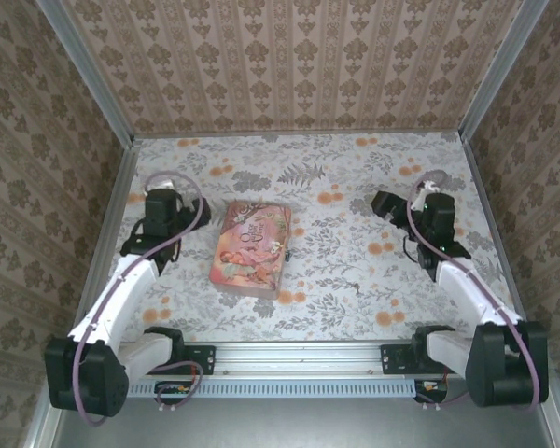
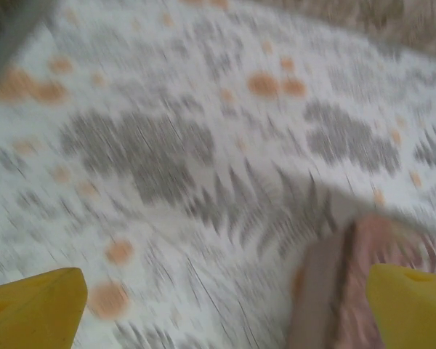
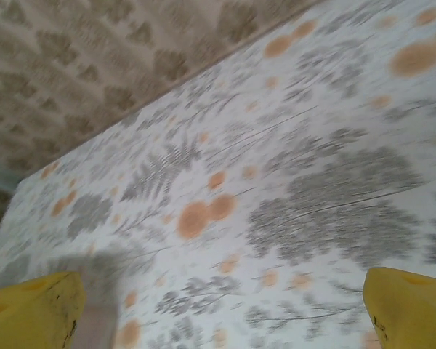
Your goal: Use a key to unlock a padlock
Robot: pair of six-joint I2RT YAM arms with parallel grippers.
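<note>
The key (image 1: 356, 286), its axis too small to read, lies at 7 o'clock from the right gripper (image 3: 221, 309), the nearer one. The padlock (image 1: 280, 250) sits beside the tin (image 1: 247, 245), at 8 o'clock. The left gripper (image 2: 225, 305) and the right are both spread, empty.

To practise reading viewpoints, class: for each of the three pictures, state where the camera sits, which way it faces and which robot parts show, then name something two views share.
Top external: above and behind the bases, looking down on the floral table, pink tin, left arm and right arm.
Left wrist: low, facing across the table; open left end effector, yellow fingers at the bottom corners.
Right wrist: tilted, facing the table and patterned wall; open right end effector.
Shared: top external and left wrist both show the tin.
</note>
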